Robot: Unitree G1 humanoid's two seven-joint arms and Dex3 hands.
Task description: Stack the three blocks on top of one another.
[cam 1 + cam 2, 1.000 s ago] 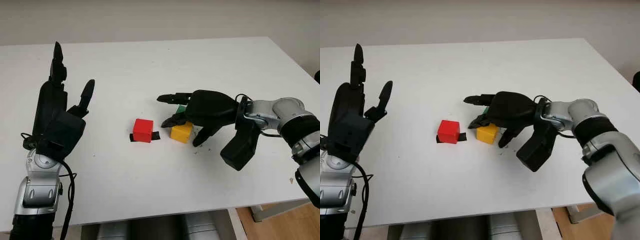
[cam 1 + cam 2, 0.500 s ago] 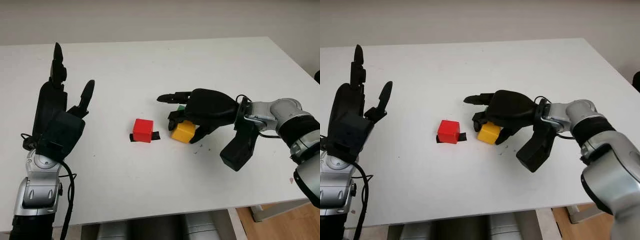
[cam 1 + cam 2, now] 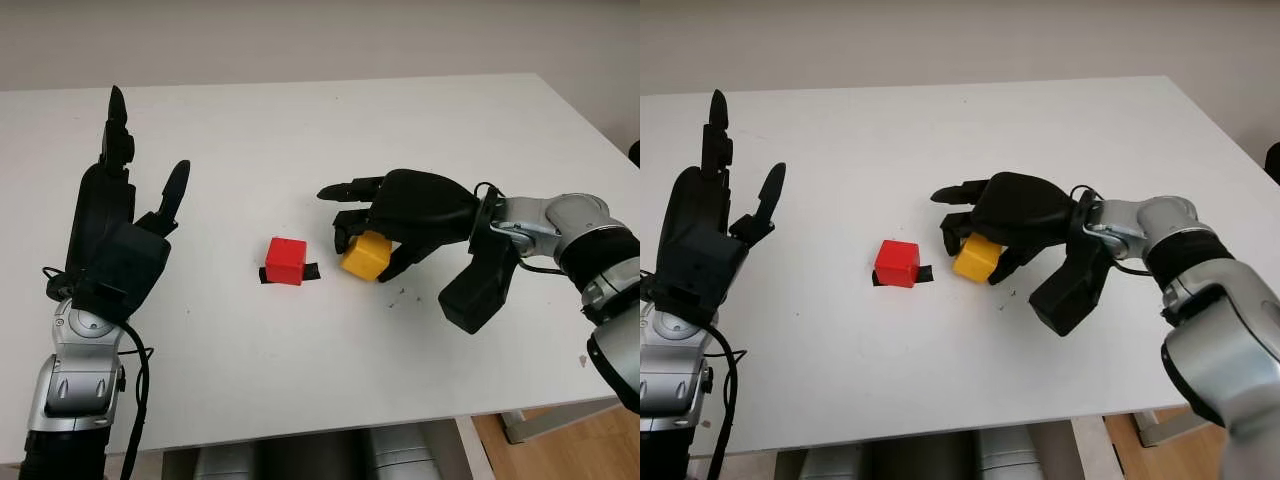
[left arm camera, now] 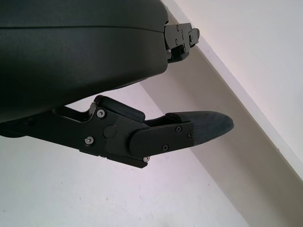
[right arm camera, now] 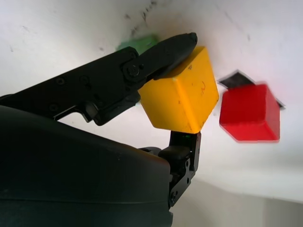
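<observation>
My right hand (image 3: 978,250) is shut on the yellow block (image 3: 365,255) near the middle of the table. It holds the block tilted, and the block looks slightly raised off the surface. In the right wrist view the yellow block (image 5: 180,97) is pinched between a finger (image 5: 161,52) on one side and another below it. The red block (image 3: 286,260) sits on the table just left of the hand, a small gap away. The green block (image 5: 137,43) lies on the table behind the yellow one, mostly hidden by my hand. My left hand (image 3: 125,195) is open and raised at the far left.
The white table (image 3: 300,130) has a black tape mark (image 3: 312,271) by the red block. Small dark specks (image 3: 405,293) dot the surface under my right hand. The table's front edge runs close to both arms, and its right edge lies beyond my right forearm (image 3: 560,225).
My right hand's fingers closed around the yellow block, then tipped and raised it a little, covering the green block behind. The red block and my left hand stayed still.
</observation>
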